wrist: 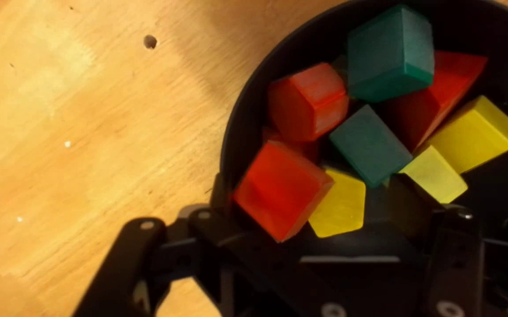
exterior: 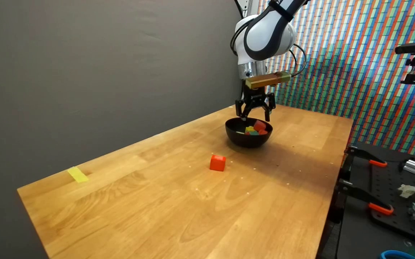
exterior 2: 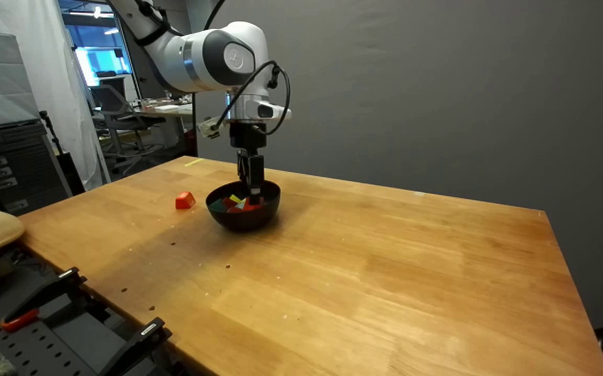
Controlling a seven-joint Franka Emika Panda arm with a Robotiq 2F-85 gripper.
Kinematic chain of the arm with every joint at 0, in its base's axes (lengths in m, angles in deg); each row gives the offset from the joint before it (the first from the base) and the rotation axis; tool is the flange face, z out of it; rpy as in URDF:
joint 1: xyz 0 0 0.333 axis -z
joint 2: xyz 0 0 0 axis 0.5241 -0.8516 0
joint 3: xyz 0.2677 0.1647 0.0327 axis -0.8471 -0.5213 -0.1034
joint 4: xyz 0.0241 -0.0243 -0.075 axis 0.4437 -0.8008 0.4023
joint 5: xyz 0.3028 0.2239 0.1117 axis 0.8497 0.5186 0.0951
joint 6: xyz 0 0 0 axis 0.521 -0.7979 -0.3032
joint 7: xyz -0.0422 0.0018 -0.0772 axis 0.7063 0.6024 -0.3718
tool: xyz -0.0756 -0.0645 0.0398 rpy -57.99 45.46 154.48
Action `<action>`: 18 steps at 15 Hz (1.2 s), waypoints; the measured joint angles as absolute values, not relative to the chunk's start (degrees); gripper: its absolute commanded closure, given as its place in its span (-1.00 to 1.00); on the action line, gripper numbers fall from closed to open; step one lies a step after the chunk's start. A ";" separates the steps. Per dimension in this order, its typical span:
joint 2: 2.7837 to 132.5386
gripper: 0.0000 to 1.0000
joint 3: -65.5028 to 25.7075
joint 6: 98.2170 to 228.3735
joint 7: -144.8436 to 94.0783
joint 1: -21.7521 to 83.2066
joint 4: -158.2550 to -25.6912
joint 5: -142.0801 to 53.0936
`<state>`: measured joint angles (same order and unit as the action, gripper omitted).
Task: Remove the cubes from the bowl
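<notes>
Cubes point(wrist: 284, 190) heaped in the bowl point(exterior: 247, 141) | fingers point(exterior: 267, 115) spread wide at its mouth, likely to straddle one | red cube point(exterior: 217, 163) sits on the desk point(exterior: 157, 205), presumably one removed

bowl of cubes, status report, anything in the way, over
Gripper open at the bowl. Cubes piled inside, one red cube outside. Possible snag: cubes crowded against each other.

In both exterior views, light-brown wooden tabletop point(exterior: 150, 208) was seen obliquely; in wrist view, round black bowl point(wrist: 320, 46) close-up, downward.
</notes>
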<state>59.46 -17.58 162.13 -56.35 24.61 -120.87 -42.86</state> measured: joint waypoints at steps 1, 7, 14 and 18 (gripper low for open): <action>59.36 -0.50 -17.93 162.18 -56.33 24.42 -120.88 -42.91; 57.10 -0.33 -18.32 162.75 -56.34 23.76 -120.25 -43.51; 54.35 0.41 -17.93 162.95 -56.39 23.79 -119.24 -43.55; 53.52 0.96 -17.54 163.42 -56.85 23.74 -118.78 -44.24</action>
<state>53.52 -17.54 163.42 -56.85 23.74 -118.78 -44.24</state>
